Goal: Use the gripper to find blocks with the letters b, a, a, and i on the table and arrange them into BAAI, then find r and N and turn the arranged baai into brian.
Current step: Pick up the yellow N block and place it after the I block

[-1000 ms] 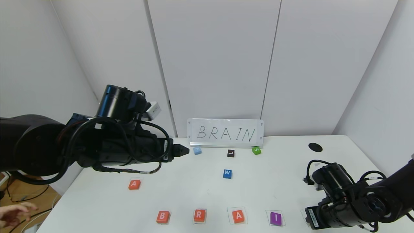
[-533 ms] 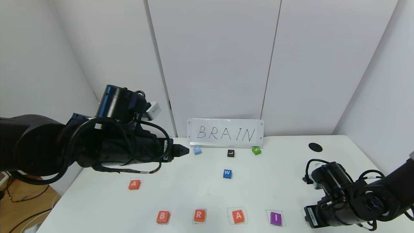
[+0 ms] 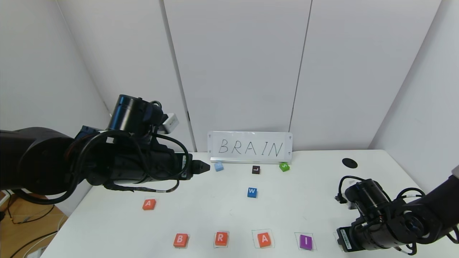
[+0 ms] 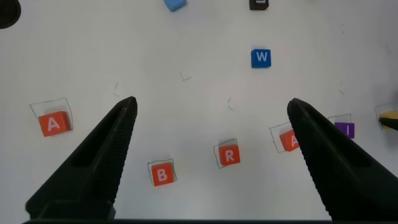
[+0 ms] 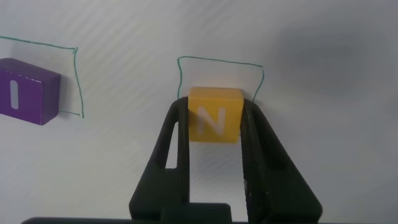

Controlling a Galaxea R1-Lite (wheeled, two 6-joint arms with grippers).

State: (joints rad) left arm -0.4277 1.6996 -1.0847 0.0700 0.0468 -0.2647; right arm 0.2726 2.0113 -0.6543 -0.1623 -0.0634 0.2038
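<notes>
Along the front of the table (image 3: pixel 215 208) lie an orange B (image 3: pixel 180 240), r (image 3: pixel 221 238), an orange A (image 3: pixel 264 239) and a purple I (image 3: pixel 305 242), the last three in pen-drawn squares. A second orange A (image 3: pixel 148 204) sits apart at the left. My right gripper (image 5: pixel 214 109) is shut on the yellow N (image 5: pixel 214 114), at the near edge of a drawn square (image 5: pixel 221 61) just right of the I (image 5: pixel 25 92). In the head view the right arm (image 3: pixel 373 222) hides N. My left gripper (image 4: pixel 211 104) hangs open and empty, high above the B (image 4: pixel 162 175) and r (image 4: pixel 229 155).
A white sign reading BRAIN (image 3: pixel 250 147) stands at the back. In front of it lie a light-blue block (image 3: pixel 218 166), a black L (image 3: pixel 255 170) and a green S (image 3: pixel 284 166), with a blue W (image 3: pixel 251 192) nearer. A black hole (image 3: pixel 349 163) marks the back right.
The right arm has shifted slightly at the front right corner. A person's hand at the lower left edge has gone from view. The left arm has barely moved.
</notes>
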